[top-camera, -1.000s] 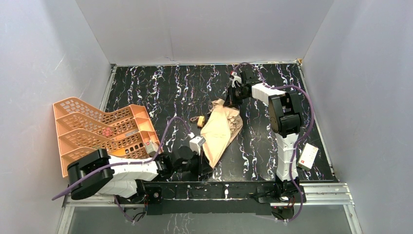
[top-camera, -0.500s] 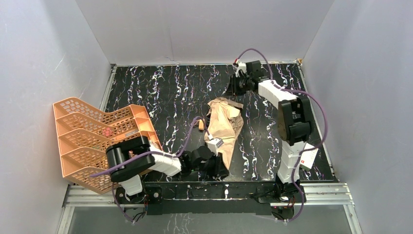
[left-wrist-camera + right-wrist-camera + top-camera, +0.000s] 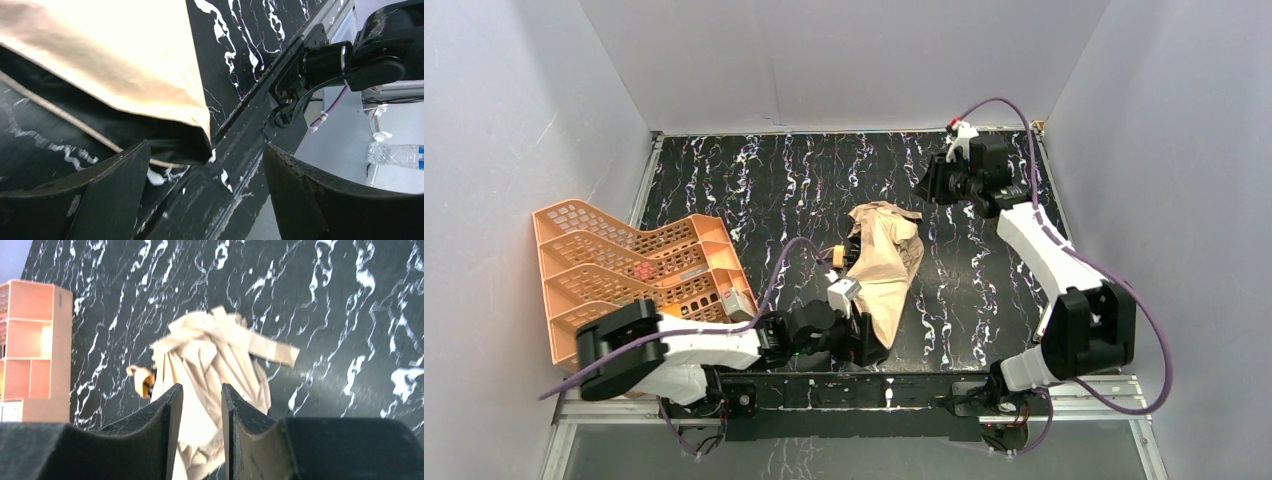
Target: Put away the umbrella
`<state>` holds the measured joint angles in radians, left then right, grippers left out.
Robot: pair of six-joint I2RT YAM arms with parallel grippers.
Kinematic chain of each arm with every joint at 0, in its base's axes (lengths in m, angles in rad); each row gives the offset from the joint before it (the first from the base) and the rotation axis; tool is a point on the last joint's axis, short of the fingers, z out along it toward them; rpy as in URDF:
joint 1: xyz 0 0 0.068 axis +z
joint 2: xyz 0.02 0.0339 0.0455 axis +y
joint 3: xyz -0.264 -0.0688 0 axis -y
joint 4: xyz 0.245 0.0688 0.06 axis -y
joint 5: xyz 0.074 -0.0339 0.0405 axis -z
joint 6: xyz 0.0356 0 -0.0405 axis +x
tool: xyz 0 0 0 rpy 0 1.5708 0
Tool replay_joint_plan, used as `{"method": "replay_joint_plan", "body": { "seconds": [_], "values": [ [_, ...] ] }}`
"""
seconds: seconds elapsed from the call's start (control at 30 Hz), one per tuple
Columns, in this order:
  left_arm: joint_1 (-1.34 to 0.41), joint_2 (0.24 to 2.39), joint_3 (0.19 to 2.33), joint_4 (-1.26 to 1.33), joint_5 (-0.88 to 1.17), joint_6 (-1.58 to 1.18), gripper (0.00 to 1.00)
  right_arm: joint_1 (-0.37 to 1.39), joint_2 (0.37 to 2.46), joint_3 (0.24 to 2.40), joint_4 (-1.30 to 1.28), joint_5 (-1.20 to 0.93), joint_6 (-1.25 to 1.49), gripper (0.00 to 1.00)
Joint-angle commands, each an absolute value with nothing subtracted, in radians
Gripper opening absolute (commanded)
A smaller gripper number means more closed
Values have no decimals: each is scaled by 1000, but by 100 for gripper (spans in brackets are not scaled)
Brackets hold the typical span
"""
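One umbrella (image 3: 886, 268), folded, tan side out, lies crumpled approx. mid-counter (image 3: 754, 180), long axis running near-to-far. Small tan handle (image 3: 836, 254) sticks out on its left side. Left hand (image 3: 206, 150) sits low at umbrella's near end, by counter's front edge. Its fingers are spread wide, gripping nothing, w/ umbrella's black-lined corner just at the gap. Right hand (image 3: 930, 184) is over far-right part of counter, well apart from umbrella, aimed at it. Its fingers are narrowly parted, nothing btwn them. Orange mesh rack (image 3: 624, 270) stands at counter's left edge, well apart from umbrella.
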<state>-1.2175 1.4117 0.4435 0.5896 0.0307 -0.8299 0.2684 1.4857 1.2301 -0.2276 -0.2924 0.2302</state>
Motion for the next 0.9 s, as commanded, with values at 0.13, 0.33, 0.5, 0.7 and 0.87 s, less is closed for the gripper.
{"method": "replay_joint_plan", "body": {
  "seconds": [0.13, 0.33, 0.5, 0.7, 0.87],
  "values": [
    [-1233, 1049, 409, 194, -143, -798, 83, 361, 1243, 949, -168, -290, 357, 36],
    [-1166, 963, 527, 9, -227, -707, 90, 533, 1092, 773, -146, -150, 497, 33],
    [-860, 1101, 682, 49, 45, -613, 90, 586, 1030, 619, -16, -214, 607, 32],
    [-697, 1328, 939, 7, 141, -514, 91, 727, 1045, 556, 90, -238, 684, 24],
    [-596, 1514, 1098, -14, 266, -519, 92, 784, 1041, 460, 126, -129, 772, 18]
  ]
}}
